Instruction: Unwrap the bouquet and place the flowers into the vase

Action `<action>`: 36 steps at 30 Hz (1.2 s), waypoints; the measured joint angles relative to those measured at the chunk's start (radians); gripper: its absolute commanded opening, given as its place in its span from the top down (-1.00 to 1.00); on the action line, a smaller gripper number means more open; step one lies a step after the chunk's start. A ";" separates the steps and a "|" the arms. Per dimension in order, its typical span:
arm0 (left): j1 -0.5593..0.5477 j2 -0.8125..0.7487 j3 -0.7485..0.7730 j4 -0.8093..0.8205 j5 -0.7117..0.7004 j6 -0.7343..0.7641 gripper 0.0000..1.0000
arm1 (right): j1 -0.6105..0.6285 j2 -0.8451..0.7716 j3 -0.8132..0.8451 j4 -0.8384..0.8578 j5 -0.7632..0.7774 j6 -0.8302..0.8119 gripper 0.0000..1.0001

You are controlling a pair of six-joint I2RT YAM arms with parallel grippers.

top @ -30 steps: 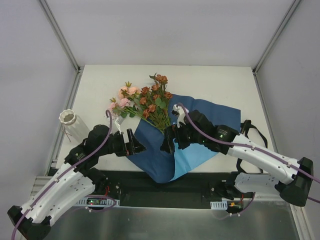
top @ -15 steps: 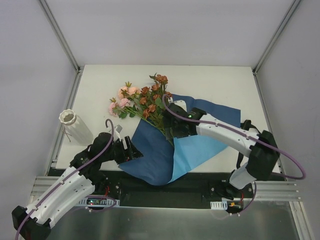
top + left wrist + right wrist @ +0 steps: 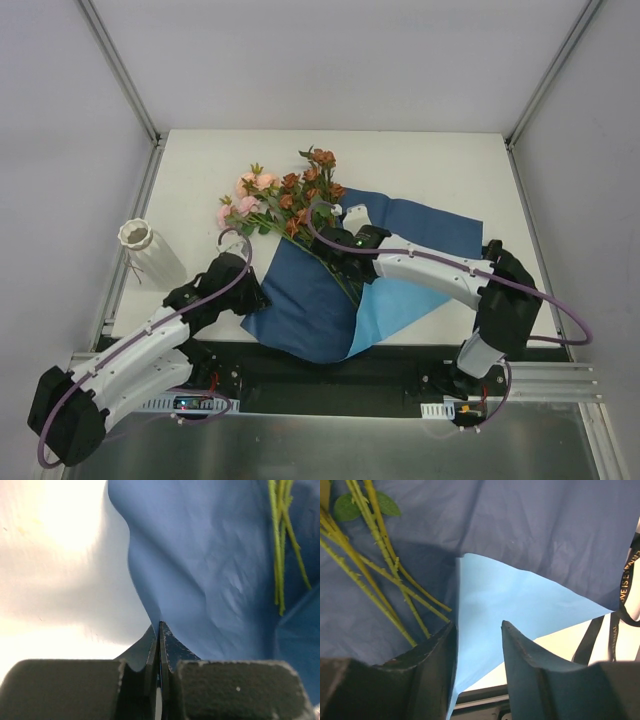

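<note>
The left pincer pinches the edge of the blue paper. The right pincer stands parted (gripping nothing) beside the rose stems. The roses lie on that paper, the white ribbed vase well apart to their left.

Item: black ribbon, right edge of the right wrist view. Gold capital lettering is printed along its length. The legible part reads "LOVE IS"; the letters after that are cut off or too small to read. No other text, labels or numbers are legible.
</note>
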 measured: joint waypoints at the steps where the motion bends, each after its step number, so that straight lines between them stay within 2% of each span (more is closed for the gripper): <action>1: 0.000 0.042 0.013 0.004 -0.015 0.015 1.00 | 0.000 -0.005 -0.006 -0.001 0.012 -0.001 0.41; 2: 0.000 0.081 0.031 0.009 -0.034 0.032 1.00 | 0.000 -0.010 -0.012 -0.001 0.025 -0.003 0.51; 3: 0.002 0.117 0.051 0.016 -0.052 0.049 1.00 | 0.000 -0.016 -0.016 0.000 0.039 -0.005 0.69; 5: 0.014 0.185 0.096 0.036 -0.078 0.085 1.00 | 0.000 -0.029 -0.026 0.005 0.064 -0.014 0.79; 11: 0.092 0.349 0.233 0.098 -0.111 0.178 1.00 | 0.000 -0.098 -0.067 0.057 0.146 -0.056 0.82; 18: 0.194 0.494 0.360 0.141 -0.077 0.241 1.00 | -0.009 -0.201 -0.121 0.188 0.234 -0.146 0.85; 22: 0.216 0.478 0.360 0.140 -0.051 0.249 0.41 | -0.002 -0.251 -0.178 0.225 0.241 -0.150 0.85; 23: 0.216 0.464 0.357 0.142 -0.044 0.251 0.15 | 0.005 -0.267 -0.200 0.228 0.236 -0.140 0.81; 25: 0.216 0.412 0.343 0.141 -0.019 0.256 -0.09 | 0.034 -0.303 -0.250 0.222 0.217 -0.111 0.78; 26: 0.216 0.379 0.332 0.140 -0.003 0.256 -0.29 | 0.056 -0.321 -0.273 0.213 0.206 -0.086 0.72; 30: 0.217 0.221 0.288 0.113 0.034 0.253 -0.66 | 0.196 -0.365 -0.306 0.125 0.176 0.043 0.55; 33: 0.222 0.112 0.273 0.072 0.067 0.253 -0.81 | 0.317 -0.375 -0.305 0.049 0.164 0.150 0.29; 36: 0.223 0.016 0.270 0.027 0.098 0.250 -0.86 | 0.431 -0.370 -0.300 -0.039 0.148 0.268 0.05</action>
